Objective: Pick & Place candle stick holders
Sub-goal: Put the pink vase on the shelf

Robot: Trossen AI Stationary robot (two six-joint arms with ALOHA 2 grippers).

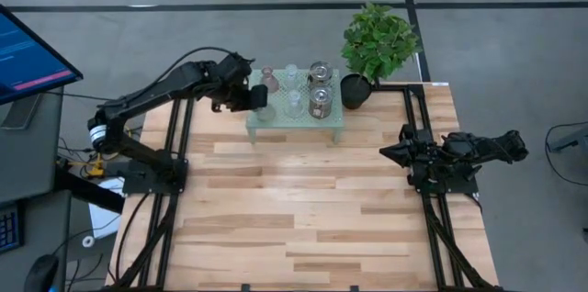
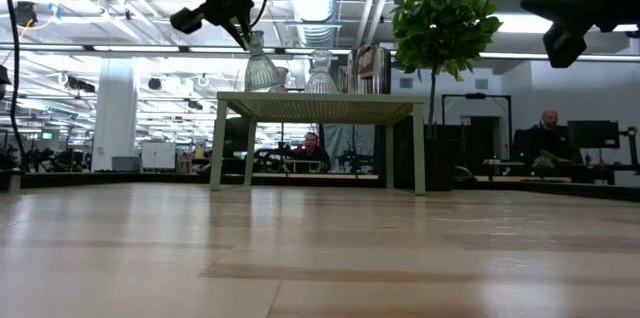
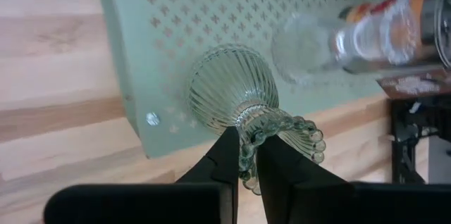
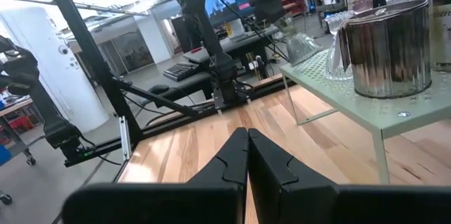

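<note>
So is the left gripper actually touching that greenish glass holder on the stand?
Touching. In the left wrist view the left gripper pinches the beaded rim of the greenish glass holder between its fingers.

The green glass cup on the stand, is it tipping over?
Yes. The greenish glass holder leans at the corner of the mint-green stand because the left hand is pinching its beaded rim. The other holders look upright.

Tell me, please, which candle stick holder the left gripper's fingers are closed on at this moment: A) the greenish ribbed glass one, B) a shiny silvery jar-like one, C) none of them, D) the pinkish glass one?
A: in the left wrist view the left gripper pinches the beaded rim of the greenish ribbed glass holder at the corner of the mint-green stand; the right gripper waits at the right, fingers together.
</note>
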